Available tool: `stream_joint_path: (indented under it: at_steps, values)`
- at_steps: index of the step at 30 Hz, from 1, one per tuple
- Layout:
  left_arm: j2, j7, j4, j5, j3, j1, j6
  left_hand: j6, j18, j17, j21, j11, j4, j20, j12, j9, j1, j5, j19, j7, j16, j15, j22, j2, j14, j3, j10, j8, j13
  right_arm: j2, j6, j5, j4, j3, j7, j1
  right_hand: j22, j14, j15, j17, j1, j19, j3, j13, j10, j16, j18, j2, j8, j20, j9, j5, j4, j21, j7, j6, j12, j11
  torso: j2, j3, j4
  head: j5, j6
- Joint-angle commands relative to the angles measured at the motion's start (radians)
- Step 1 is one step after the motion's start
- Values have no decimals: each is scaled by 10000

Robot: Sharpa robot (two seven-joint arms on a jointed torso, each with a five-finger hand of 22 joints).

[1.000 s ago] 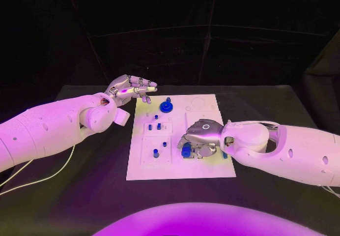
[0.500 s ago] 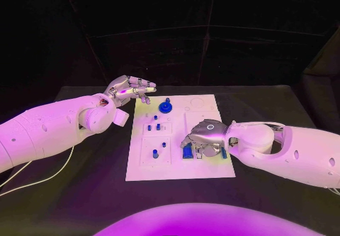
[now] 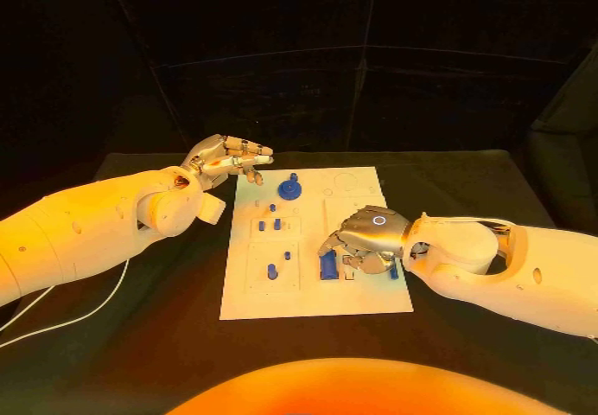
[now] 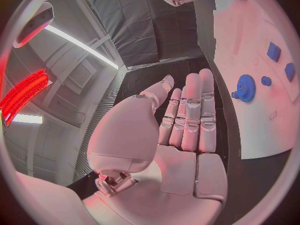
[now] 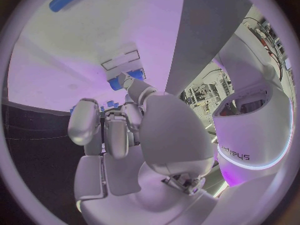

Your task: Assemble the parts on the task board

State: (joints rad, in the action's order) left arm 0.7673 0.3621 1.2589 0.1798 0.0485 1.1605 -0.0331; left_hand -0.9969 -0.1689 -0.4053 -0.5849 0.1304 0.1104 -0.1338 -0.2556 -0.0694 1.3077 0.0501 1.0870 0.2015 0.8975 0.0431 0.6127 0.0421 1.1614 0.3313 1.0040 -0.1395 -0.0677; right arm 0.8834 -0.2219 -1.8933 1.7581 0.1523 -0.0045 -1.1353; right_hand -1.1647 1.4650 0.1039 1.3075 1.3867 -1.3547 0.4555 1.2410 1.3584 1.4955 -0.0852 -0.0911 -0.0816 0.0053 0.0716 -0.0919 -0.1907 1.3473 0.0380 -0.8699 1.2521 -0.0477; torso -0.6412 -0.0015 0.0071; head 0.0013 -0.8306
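We see the black table point(image 3: 473, 199) carrying the white task board point(image 3: 312, 294) at its centre. Our right hand point(image 3: 361, 242) curls down at the board's 4 o'clock; whether its fingers pinch the blue block point(image 3: 329, 266) beneath, we cannot tell. Our left hand point(image 3: 228, 158) hovers off the 11 o'clock corner, fingers together and empty, near the blue gear point(image 3: 290, 188).

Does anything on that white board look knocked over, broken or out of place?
Nothing stands out. The task board lies flat on the table, the blue gear and small blue parts sit in order, and nothing looks spilled or damaged.
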Motion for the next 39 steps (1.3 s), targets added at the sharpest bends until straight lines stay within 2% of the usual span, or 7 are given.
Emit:
stream_joint_path:
  at_steps: [1,4,10,14,18,25,39]
  values:
    - [-12,61,8,-37,-8,6,67,79,-122,17,69,5,15,-53,-30,9,39,-11,29,-11,40,-14,-17,33,-47,-24,-75,21,5,129,-1148,1556,84,-5,25,-13,-64,777,-81,1251,-519,-109,-193,60,117,9,26,-36,-169,59,65,-19,334,90,312,-298,119,167,1,-11,11,-11,5]
    - [-5,62,17,-37,-8,4,60,79,-122,17,69,5,15,-53,-30,9,39,-11,29,-11,40,-14,-17,33,-47,-24,-75,21,5,338,-1445,2897,156,-5,-257,-14,-180,801,-546,1333,-1215,-205,-707,217,253,59,98,-146,-745,351,263,-92,887,155,800,-1191,313,755,3,-17,13,-40,2]
    - [17,79,51,-37,-8,3,39,79,-122,17,69,5,15,-53,-30,9,39,-11,29,-11,40,-14,-17,33,-47,-24,-75,21,5,928,-2080,4458,294,-4,-1354,-15,-276,802,-536,1349,-1716,-307,-1712,296,351,78,57,-196,-1786,523,629,-520,1569,212,639,-1860,440,668,8,-25,4,-115,35]
    - [37,84,81,-37,-8,3,19,79,-122,17,69,5,15,-53,-30,9,39,-11,29,-11,40,-14,-17,33,-47,-24,-75,21,5,1389,-2230,4966,415,-4,-2012,-15,-423,815,-556,1410,-2063,-395,-2027,480,507,112,87,-92,-1843,533,613,-644,1981,295,671,-1639,618,702,6,-31,9,-162,59]
    - [53,94,124,-37,-8,4,-6,79,-122,17,69,5,15,-53,-30,9,39,-11,29,-11,40,-14,-17,33,-47,-24,-75,21,5,1908,-2103,5268,553,-1,-3059,-14,-621,842,-551,1538,-2848,-517,-2834,658,681,187,125,-208,-1864,555,559,-1527,2804,414,631,-1555,781,680,11,-30,-4,-257,83]
    - [59,104,207,-37,-8,4,-15,80,-124,23,74,6,27,-54,-43,5,60,-11,29,-11,44,-14,-22,27,-56,-25,-80,13,2,2383,-1548,5382,609,9,-4552,6,-689,847,-482,1572,-2767,-560,-3724,784,826,210,134,-250,-1968,499,607,-1437,3420,455,537,-1721,850,599,2,-4,-25,-495,104]
    - [61,59,216,-37,-8,4,24,80,-124,23,74,6,27,-54,-43,5,60,-11,29,-11,44,-14,-22,27,-56,-25,-80,13,2,2378,-1050,4839,741,21,-5587,472,-753,854,-411,1602,-2301,-602,-4791,911,943,228,148,-220,-2143,429,873,-1453,4067,482,447,-1824,881,517,-2,1,11,-631,113]
